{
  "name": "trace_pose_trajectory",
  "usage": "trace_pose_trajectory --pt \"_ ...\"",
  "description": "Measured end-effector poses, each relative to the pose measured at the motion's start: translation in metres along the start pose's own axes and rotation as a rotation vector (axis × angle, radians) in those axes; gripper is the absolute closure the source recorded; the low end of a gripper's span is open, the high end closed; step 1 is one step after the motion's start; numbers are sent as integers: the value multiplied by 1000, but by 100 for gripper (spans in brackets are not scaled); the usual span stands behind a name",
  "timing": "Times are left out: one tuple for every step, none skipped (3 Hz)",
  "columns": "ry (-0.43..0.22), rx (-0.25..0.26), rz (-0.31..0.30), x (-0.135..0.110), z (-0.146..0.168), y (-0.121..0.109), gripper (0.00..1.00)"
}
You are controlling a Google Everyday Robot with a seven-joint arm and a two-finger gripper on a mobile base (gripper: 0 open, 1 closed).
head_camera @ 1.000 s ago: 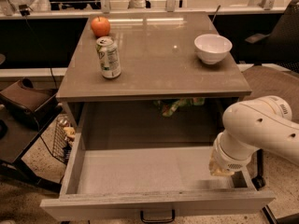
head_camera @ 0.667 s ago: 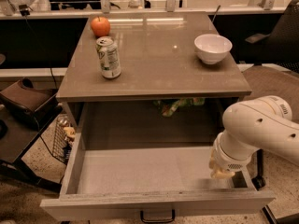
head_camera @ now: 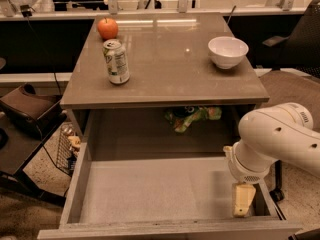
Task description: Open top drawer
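The main risk, as it looks from here, is the way out. The gripper (head_camera: 243,200) hangs down inside the top drawer (head_camera: 150,194), so it is boxed in by the drawer's walls. A retreat sideways or toward the robot without lifting first would likely knock it against the right wall or the front panel, and that could jolt the drawer or shove it partly shut. A further pull seems risky too. The drawer already stands far out from under the bench (head_camera: 170,84), and more travel might bring it hard against its stops. A jolt of that kind could tip the tall can (head_camera: 116,61) on the bench top, whereas the apple (head_camera: 107,28) and the white bowl (head_camera: 227,51) sit lower and look steadier.

The drawer is wide open and its grey floor is mostly bare. It reaches from beneath the bench toward the camera, and its front edge runs along the bottom of the view, so the handle is out of sight. The gripper's tip sits in the drawer's front right corner, near the right wall and just behind the front panel. Contact with either cannot be made out. The gripper is wide open. The white arm (head_camera: 280,139) comes in over the right wall. A green packet (head_camera: 192,116) lies inside the drawer, at its back.
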State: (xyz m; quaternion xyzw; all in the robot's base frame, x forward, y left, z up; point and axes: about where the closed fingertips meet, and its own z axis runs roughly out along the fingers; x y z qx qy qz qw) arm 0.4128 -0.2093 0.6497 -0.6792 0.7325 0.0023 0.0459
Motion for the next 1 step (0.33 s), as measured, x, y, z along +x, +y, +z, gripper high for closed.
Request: trace_pose_trajectory --pt "0 0 0 0 0 0 0"
